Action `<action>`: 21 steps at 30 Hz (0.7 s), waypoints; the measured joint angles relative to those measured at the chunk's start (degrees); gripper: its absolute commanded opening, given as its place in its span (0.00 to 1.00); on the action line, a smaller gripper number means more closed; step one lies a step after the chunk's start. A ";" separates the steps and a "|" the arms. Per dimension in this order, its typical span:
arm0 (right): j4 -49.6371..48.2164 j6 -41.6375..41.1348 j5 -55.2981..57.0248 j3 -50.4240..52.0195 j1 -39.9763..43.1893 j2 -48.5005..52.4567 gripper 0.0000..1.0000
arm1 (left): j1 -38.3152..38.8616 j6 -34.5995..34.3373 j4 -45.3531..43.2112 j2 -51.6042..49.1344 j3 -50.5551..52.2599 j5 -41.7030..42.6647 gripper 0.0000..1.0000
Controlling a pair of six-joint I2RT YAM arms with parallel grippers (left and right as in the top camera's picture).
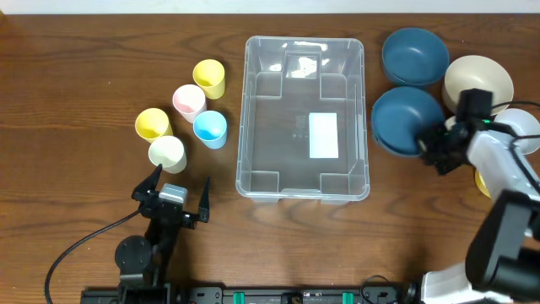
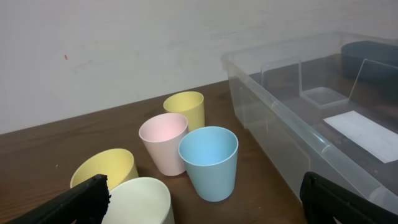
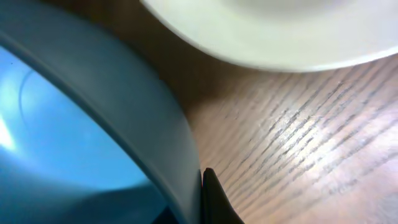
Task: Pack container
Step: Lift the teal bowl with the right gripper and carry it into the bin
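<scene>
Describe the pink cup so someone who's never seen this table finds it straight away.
Start at the large clear rectangular plastic bin mid-table. To the robot's left of it, the pale pink plastic cup stands beside a light blue plastic cup and a yellow plastic cup. It is the only pink one there.

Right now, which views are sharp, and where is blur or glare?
Overhead: sharp and evenly lit, some glare on the far wall of the container. Left wrist: blue cup crisp, cream cup at the bottom edge softer. Right wrist: too close, so dark blue bowl and cream bowl are blurred.
</scene>
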State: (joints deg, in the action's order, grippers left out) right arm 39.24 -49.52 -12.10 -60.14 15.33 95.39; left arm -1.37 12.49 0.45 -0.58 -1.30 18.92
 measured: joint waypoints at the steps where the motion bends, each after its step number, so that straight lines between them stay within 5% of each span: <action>1: 1.25 0.39 -1.09 -1.46 1.09 -1.73 0.01 | 0.00 0.00 0.00 0.00 0.00 0.00 0.98; 11: 10.82 6.64 -10.45 -23.32 3.96 -20.06 0.01 | 0.00 0.00 0.00 0.00 0.00 0.00 0.98; 21: 13.42 11.74 -8.68 -25.27 -23.56 -24.20 0.01 | 0.00 0.00 0.00 0.00 0.00 0.00 0.98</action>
State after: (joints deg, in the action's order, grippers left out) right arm 52.66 -37.78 -20.78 -85.41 -8.23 71.20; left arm -1.37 12.49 0.45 -0.58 -1.30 18.92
